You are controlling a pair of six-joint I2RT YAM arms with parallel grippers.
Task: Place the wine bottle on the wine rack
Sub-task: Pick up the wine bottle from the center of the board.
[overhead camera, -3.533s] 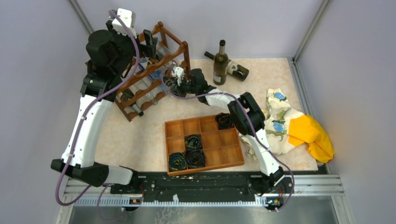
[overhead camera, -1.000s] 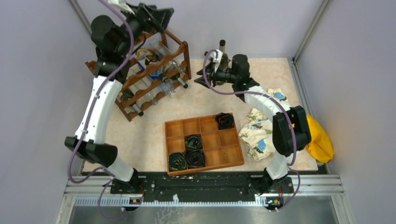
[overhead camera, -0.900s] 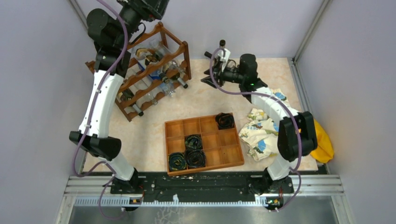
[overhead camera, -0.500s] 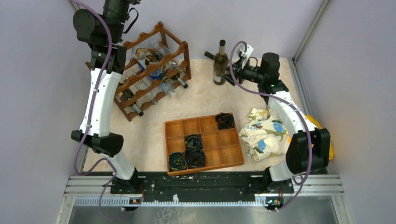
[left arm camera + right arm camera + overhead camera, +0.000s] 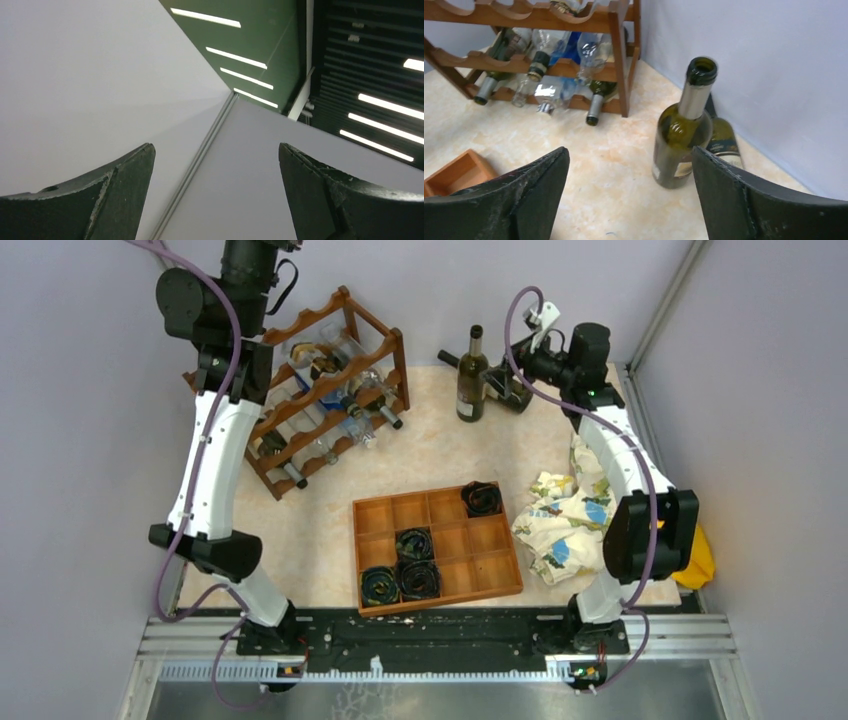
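So here's where it's at: the upright wine bottle (image 5: pixel 472 375) is standing on the table (image 5: pixel 310 530) near the back wall, open-necked, well off to the right of the wine rack (image 5: pixel 305 320). It's not on the rack. A second bottle (image 5: pixel 512 392) is lying on its side just behind it, against the wall, and from where I'm looking I can't tell whether the two touch.

The right gripper (image 5: pixel 629 150) is up at the back right, close to those two bottles, with its fingers spread wide and nothing between them. From its wrist view the upright one sits out ahead of the fingers, a bit nearer the right finger, and nothing is touching it.

The left gripper (image 5: pixel 215 147) is raised way up over the rack, aimed at the wall corner and ceiling. It's wide apart too and holds nothing.

The rack itself already has several bottles lying in its scalloped tiers, necks poking out toward the front.

Other stuff on the table: an orange-brown compartment tray (image 5: pixel 437 602) near the front with four dark rolled things (image 5: pixel 414 543) in it. Over on the right there's a patterned cloth (image 5: pixel 565 525) and a yellow cloth (image 5: pixel 697 565).
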